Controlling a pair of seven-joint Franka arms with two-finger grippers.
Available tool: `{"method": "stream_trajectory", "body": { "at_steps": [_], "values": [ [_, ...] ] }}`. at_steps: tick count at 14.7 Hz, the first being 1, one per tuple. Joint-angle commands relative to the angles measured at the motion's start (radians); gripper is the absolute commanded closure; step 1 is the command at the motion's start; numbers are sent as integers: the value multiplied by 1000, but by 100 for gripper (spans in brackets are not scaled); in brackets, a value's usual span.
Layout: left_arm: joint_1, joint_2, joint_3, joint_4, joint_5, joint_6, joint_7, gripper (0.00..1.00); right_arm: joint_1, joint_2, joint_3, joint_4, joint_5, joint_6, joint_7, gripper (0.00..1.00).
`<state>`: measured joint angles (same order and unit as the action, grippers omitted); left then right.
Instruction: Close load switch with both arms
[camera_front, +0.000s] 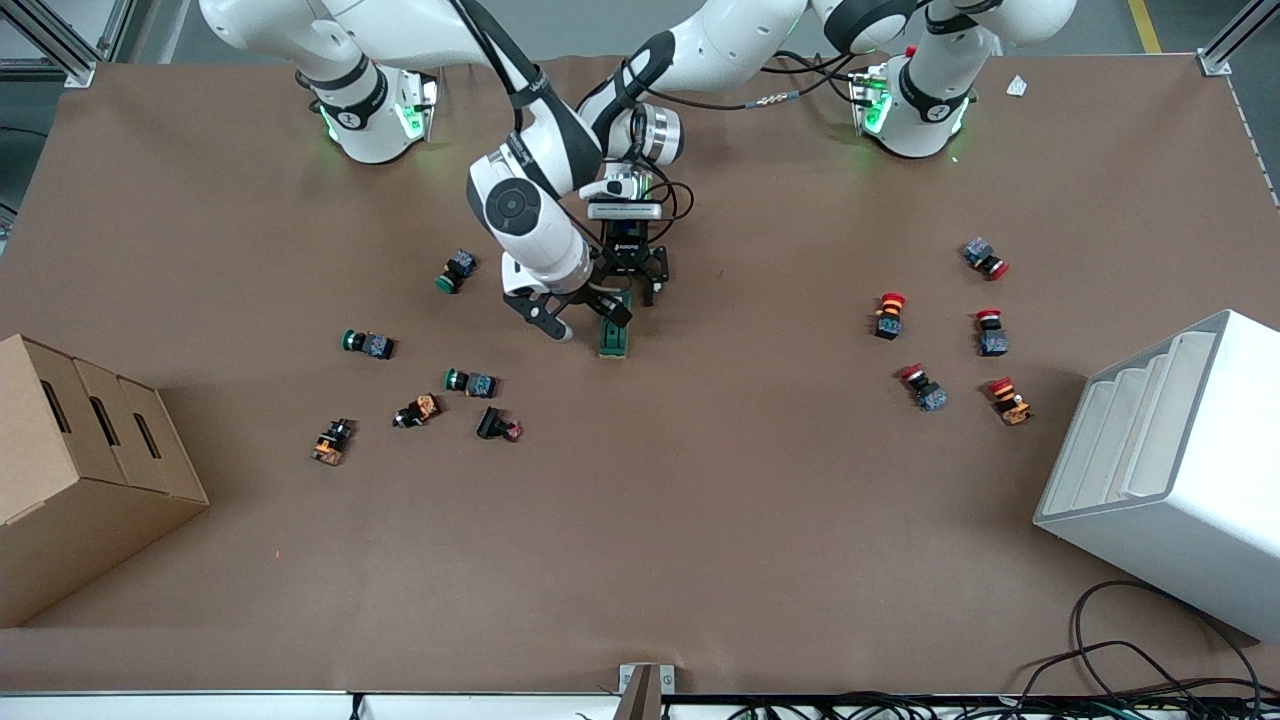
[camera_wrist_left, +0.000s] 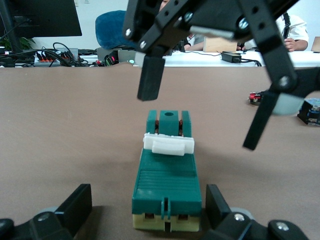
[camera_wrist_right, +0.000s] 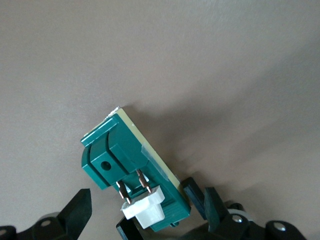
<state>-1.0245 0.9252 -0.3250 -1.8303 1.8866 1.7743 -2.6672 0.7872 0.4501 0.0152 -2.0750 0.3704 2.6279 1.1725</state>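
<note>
The dark-green load switch (camera_front: 613, 340) lies flat on the brown table near its middle. Its white lever (camera_wrist_left: 168, 144) stands raised across the body, with two copper pins showing beside it in the right wrist view (camera_wrist_right: 145, 212). My left gripper (camera_front: 628, 290) is open and low at the table. Its fingers (camera_wrist_left: 75, 205) straddle one end of the switch (camera_wrist_left: 167, 175) with a gap on each side. My right gripper (camera_front: 588, 320) is open and hangs just above the lever end (camera_wrist_left: 200, 120), touching nothing. In the right wrist view the switch (camera_wrist_right: 125, 150) sits between its open fingers (camera_wrist_right: 80, 210).
Several green-capped and orange push buttons (camera_front: 470, 382) lie toward the right arm's end, and several red-capped ones (camera_front: 890, 315) toward the left arm's end. A cardboard box (camera_front: 70, 450) stands at the right arm's end and a white bin (camera_front: 1170, 470) at the left arm's end.
</note>
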Motion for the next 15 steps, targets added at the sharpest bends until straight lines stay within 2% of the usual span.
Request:
{"method": "stream_trajectory", "body": {
  "at_steps": [1, 6, 15],
  "values": [
    [7, 73, 1, 40, 31, 46, -33, 1, 39, 31, -9, -2, 21, 75, 39, 0],
    [7, 73, 3, 39, 31, 42, -31, 1, 75, 79, -9, 7, 24, 159, 87, 0],
    [7, 72, 3, 40, 31, 42, -33, 1, 61, 93, -11, 90, 24, 145, 131, 0]
  ]
}}
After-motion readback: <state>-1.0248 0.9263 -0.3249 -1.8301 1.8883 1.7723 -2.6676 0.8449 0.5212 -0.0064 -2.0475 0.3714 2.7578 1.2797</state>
